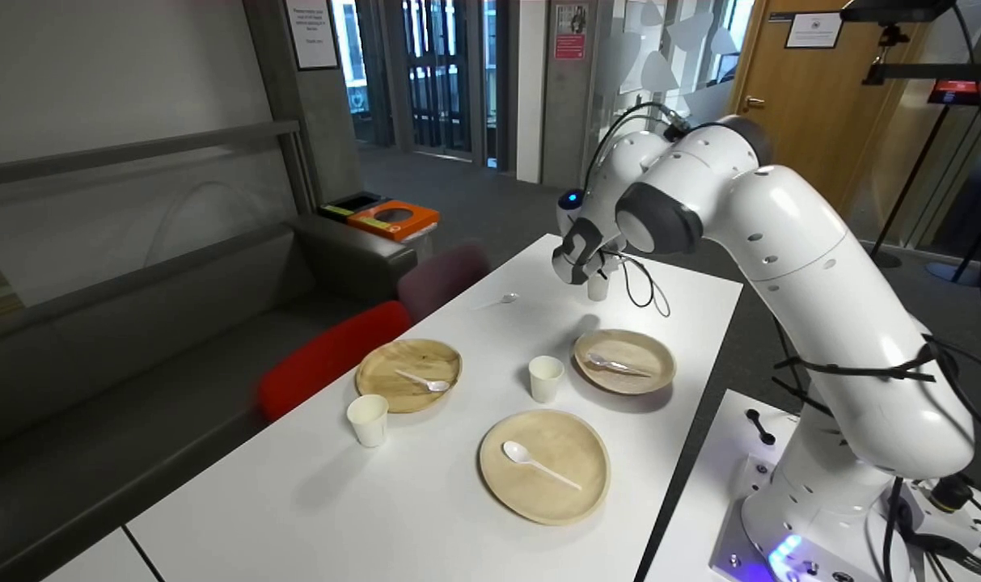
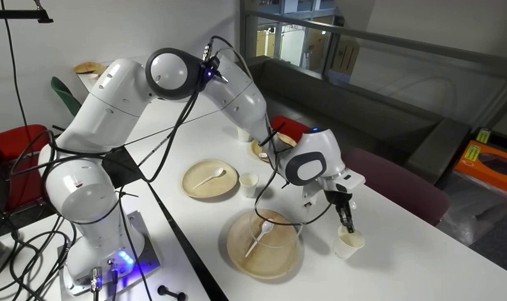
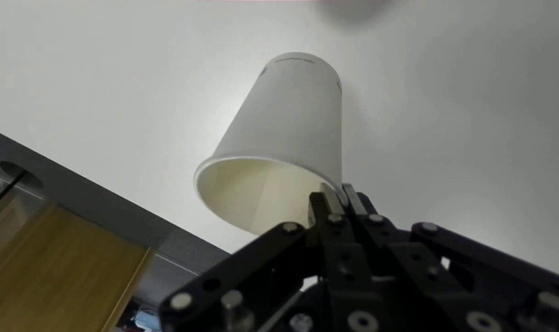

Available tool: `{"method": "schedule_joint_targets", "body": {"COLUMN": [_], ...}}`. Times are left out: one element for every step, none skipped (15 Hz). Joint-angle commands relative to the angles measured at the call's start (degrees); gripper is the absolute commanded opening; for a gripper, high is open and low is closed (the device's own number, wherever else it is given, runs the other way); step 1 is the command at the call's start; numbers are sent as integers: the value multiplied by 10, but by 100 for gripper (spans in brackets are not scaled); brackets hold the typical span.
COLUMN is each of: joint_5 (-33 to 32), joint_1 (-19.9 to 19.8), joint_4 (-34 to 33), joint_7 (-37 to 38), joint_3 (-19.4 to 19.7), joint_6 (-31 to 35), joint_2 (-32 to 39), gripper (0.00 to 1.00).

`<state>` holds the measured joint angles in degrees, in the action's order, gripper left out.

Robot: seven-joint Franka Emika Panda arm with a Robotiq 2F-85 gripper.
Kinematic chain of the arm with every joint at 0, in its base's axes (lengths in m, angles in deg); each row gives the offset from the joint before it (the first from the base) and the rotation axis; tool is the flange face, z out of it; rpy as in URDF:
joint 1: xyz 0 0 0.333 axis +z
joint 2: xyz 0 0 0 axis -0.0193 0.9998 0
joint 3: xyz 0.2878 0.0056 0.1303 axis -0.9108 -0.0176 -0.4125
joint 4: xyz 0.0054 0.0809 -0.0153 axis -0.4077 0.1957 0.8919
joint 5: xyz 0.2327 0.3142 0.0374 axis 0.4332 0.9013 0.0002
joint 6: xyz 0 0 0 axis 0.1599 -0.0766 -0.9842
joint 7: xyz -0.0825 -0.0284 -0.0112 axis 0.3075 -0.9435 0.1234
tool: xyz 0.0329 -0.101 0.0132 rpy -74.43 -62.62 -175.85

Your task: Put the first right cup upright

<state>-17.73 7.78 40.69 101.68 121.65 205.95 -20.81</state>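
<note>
Below centre in the wrist view, my tool (image 3: 338, 191) pinches the cup (image 3: 291, 115) by its rim, presumably for standing it upright.

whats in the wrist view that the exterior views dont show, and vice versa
Only the wrist view shows faint marks near the base of the cup, and clearly shows the gripper closed on its rim, a finger each side. Only the exterior views show the plates, the two other cups and the sofa. All views share the cup and table.
</note>
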Motion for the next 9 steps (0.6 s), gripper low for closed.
{"method": "schedule_joint_targets", "body": {"joint_5": [-26, -25, -24, -23, -24, -25, -26, -27, -28], "joint_1": [17, 12, 6, -2, -6, -11, -16, -21, -26], "joint_4": [38, 40, 43, 45, 44, 46, 46, 47, 49], "joint_7": [-33, -42, -50, -59, -63, -68, -72, -74, -76], "joint_3": [-11, -24, -38, -52, -60, -67, -74, -79, -84], "joint_6": [-51, -59, -65, -71, -74, -77, -81, -81, -79], "joint_2": [-37, -45, -52, -58, -60, -63, -66, -69, -72], "gripper": [1, 1, 1, 1, 1, 1, 1, 1, 1]}}
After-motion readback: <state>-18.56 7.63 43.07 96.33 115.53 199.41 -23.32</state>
